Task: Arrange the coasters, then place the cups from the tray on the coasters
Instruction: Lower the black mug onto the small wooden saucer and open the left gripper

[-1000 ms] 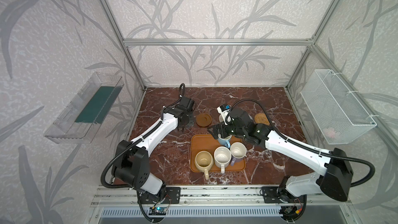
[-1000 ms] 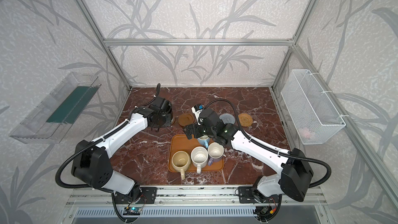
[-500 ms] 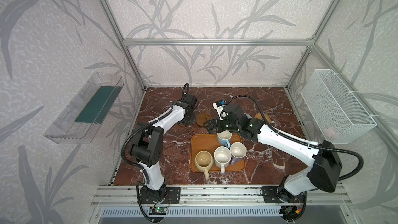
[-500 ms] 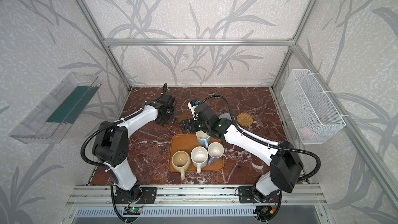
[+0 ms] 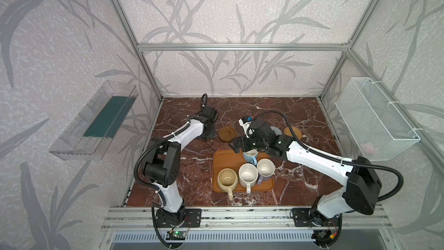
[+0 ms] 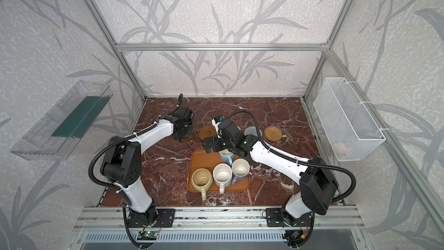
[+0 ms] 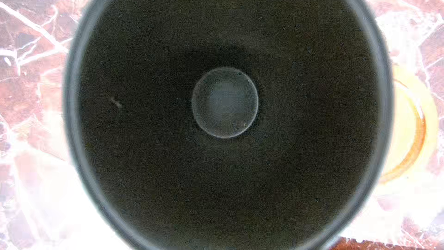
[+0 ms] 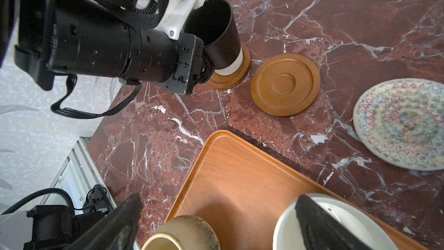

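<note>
My left gripper [image 8: 204, 64] is shut on the black cup [image 8: 216, 30] at its side. The cup's base sits on a brown wooden coaster [image 8: 230, 78]. The left wrist view looks straight down into this cup [image 7: 225, 102]. A second brown coaster [image 5: 226, 132] lies bare beside it, then the cream woven coaster [image 8: 401, 123], grey coaster [image 6: 251, 131] and rattan coaster [image 5: 293, 132]. The tray [image 5: 223, 162] holds the light blue cup [image 5: 249, 157], cream-yellow cup [image 5: 226, 180], white cup [image 5: 248, 175] and lavender cup [image 5: 265, 168]. My right gripper [image 5: 239, 145] hangs open over the tray's far edge, one finger [image 8: 319, 222] above the blue cup.
A clear bin [image 5: 96, 121] hangs on the left wall and a white wire basket [image 5: 374, 119] on the right wall. The right arm's cable loops above the grey and rattan coasters. Aluminium frame posts stand at the back corners of the marble floor.
The left arm has pulled its elbow in while lowering the black cup onto the far-left coaster. My right gripper has drifted slightly left over the tray's far edge, still open.
</note>
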Robot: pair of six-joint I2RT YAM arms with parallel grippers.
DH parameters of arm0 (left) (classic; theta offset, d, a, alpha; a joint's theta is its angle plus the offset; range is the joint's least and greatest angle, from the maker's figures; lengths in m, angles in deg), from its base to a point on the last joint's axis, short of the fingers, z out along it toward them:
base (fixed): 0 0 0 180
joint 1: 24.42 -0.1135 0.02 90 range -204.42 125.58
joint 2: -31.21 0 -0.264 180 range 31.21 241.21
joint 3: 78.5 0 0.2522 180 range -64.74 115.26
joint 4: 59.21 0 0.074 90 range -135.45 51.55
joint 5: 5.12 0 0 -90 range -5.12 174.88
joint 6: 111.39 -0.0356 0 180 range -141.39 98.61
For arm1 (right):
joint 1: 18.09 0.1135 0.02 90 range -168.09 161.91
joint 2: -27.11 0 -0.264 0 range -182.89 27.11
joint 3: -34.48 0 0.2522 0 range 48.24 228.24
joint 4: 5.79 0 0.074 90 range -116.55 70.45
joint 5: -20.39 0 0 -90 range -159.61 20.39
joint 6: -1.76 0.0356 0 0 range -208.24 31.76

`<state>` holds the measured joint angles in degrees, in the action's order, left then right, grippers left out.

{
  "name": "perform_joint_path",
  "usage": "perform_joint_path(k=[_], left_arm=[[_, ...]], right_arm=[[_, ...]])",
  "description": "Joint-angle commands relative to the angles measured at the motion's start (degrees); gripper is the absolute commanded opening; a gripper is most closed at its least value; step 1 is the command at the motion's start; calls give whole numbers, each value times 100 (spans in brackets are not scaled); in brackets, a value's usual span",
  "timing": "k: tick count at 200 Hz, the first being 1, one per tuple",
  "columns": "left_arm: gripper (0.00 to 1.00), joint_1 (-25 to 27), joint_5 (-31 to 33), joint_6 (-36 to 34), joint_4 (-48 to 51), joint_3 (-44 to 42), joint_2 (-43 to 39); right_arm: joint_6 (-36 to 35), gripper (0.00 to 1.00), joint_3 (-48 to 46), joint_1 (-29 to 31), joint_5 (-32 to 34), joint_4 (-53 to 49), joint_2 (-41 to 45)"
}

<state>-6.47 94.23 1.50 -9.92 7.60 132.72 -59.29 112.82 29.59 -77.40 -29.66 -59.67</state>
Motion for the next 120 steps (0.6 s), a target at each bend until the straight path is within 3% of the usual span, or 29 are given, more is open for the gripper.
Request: perform_joint_path(k=[1, 44, 69, 88, 120], left_arm=[[0, -37, 85, 29, -39, -92, -299], [9, -55, -29, -7, -27, -163, -379], [18, -64, -38, -7, 207, -43, -220], [30, -68, 16, 41, 114, -161, -296], [37, -90, -169, 47, 83, -147, -371]], right_arm=[[8, 99, 51, -22, 6, 62, -39], [-8, 99, 24, -22, 71, 31, 3], [-62, 99, 139, -22, 76, -103, -14], [-91, 99, 186, -22, 102, -178, 3], [-141, 99, 258, -22, 136, -294, 8]])
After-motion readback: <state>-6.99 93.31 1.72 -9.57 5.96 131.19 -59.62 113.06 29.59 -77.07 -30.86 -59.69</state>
